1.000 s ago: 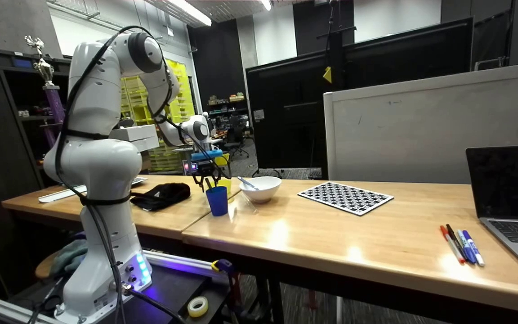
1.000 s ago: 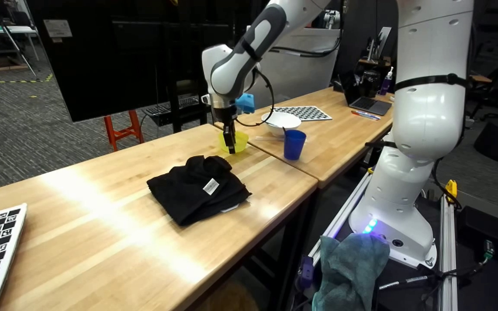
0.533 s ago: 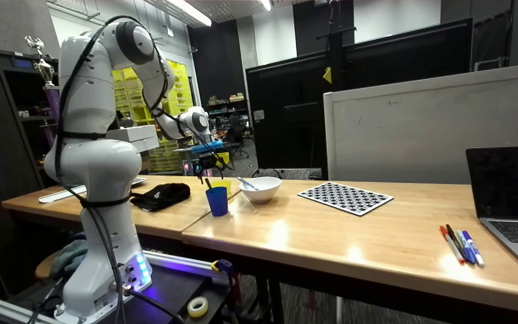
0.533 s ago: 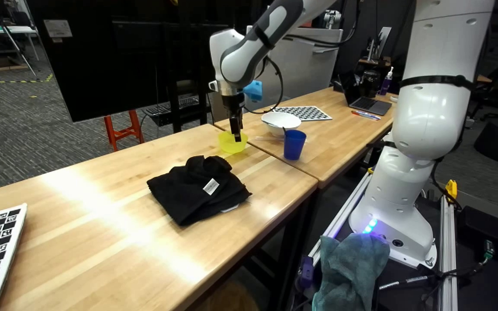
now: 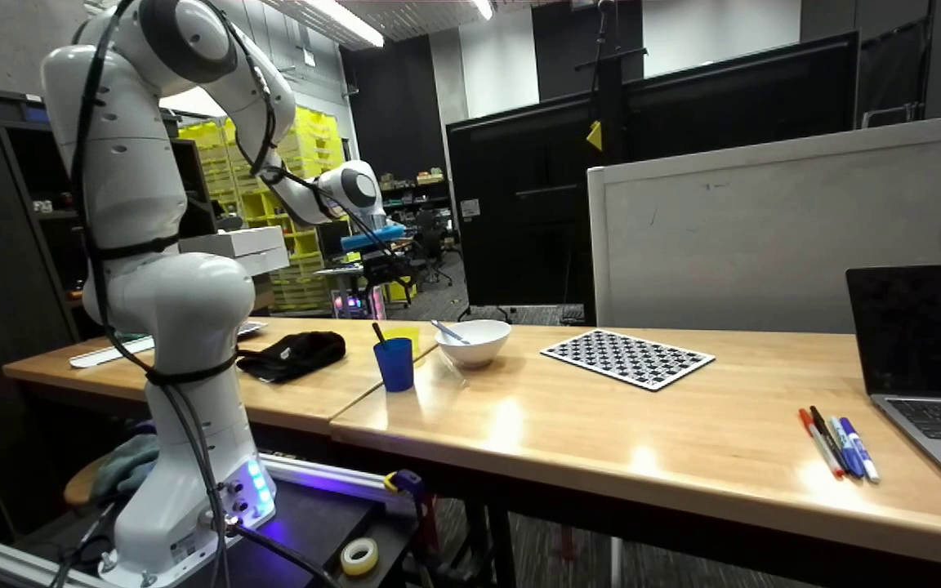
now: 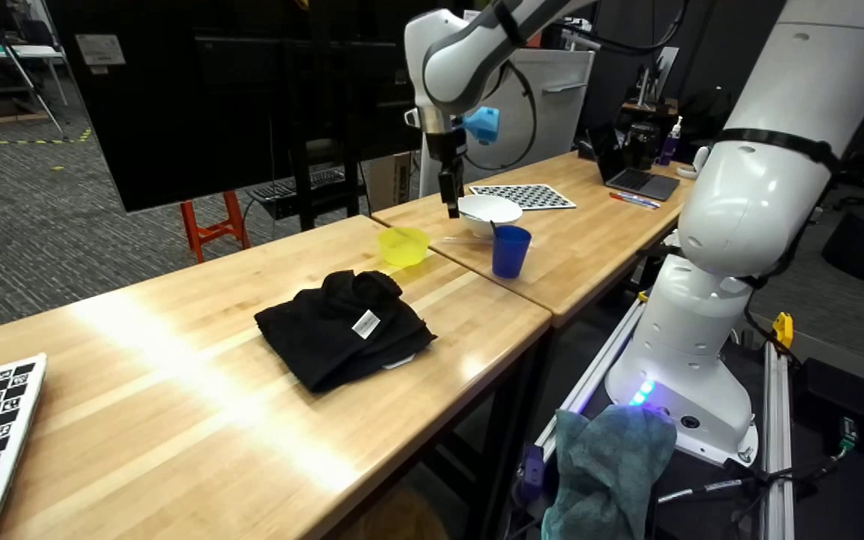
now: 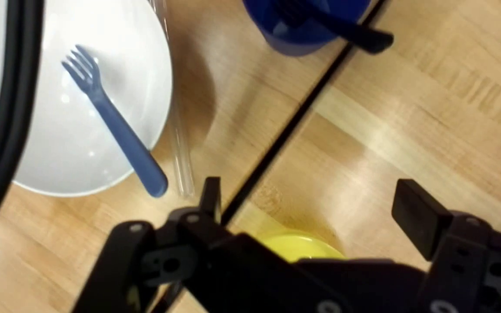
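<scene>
Gripper [image 7: 313, 204] hovered with jaws apart at an apparently empty-handed stage, height hard to judge, near the yellow bowl [image 5: 407, 334] on the table [image 5: 350, 385], where, in an exterior view, any descent called for skirting the blue cup [image 5: 394, 367] near and the white bowl [image 5: 474, 353] with its blue fork [image 5: 448, 331] right, black cloth [image 5: 295, 357] lying left.

In an ext. view, cam faces whiteboard [image 5: 781, 245] across tabletop [image 5: 601, 425], mid-range, slightly elev. In an ext. view, cam looks obliquely down, black cloth [image 6: 327, 330] near, laptop [image 6: 636, 178] far. Wrist cam: close, approx. straight down. Wrist & ext. views share white bowl [image 5: 479, 353], yellow bowl [image 6: 403, 249].
</scene>
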`<state>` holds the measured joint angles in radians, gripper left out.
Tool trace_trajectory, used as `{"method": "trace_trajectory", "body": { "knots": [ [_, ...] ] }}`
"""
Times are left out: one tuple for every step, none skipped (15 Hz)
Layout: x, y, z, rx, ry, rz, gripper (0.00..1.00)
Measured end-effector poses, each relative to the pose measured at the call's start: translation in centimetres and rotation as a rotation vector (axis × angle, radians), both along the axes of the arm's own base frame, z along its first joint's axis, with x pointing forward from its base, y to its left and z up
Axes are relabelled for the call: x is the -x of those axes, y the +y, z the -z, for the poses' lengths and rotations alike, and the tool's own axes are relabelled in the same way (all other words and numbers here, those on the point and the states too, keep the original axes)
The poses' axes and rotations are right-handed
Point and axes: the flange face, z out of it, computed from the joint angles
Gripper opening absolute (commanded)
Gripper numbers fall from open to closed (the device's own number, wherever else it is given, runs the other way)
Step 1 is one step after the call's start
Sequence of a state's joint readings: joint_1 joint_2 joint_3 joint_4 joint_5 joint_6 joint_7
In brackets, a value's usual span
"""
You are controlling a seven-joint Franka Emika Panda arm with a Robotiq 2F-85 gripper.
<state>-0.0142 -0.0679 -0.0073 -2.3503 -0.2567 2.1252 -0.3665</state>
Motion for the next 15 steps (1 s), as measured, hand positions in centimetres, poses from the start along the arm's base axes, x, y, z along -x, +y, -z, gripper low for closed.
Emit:
{"method": "trace_trajectory", "body": {
  "knots": [
    [0.8,-0.6,-0.7,0.005,0.011,0.019,1.00],
    [1.6,-1.1,-1.4,0.009,0.024,0.036,1.00],
    [2.5,-1.5,-2.0,0.013,0.037,0.052,1.00],
    [3.2,-1.8,-2.5,0.016,0.048,0.067,1.00],
    [4.0,-2.0,-2.9,0.019,0.057,0.081,1.00],
    [4.8,-2.1,-3.2,0.022,0.066,0.096,1.00],
    [5.4,-2.2,-3.4,0.024,0.073,0.110,1.00],
    [6.1,-2.1,-3.6,0.026,0.076,0.124,1.00],
    [6.6,-2.1,-3.6,0.028,0.079,0.139,1.00],
    [7.0,-2.1,-3.6,0.029,0.079,0.151,1.00],
    [7.4,-2.0,-3.5,0.030,0.079,0.163,1.00],
    [7.7,-2.0,-3.4,0.030,0.081,0.172,1.00],
    [7.9,-1.9,-3.2,0.029,0.083,0.182,1.00],
    [8.1,-1.8,-2.9,0.026,0.087,0.189,1.00],
    [8.3,-1.7,-2.7,0.024,0.091,0.197,1.00]
  ]
}}
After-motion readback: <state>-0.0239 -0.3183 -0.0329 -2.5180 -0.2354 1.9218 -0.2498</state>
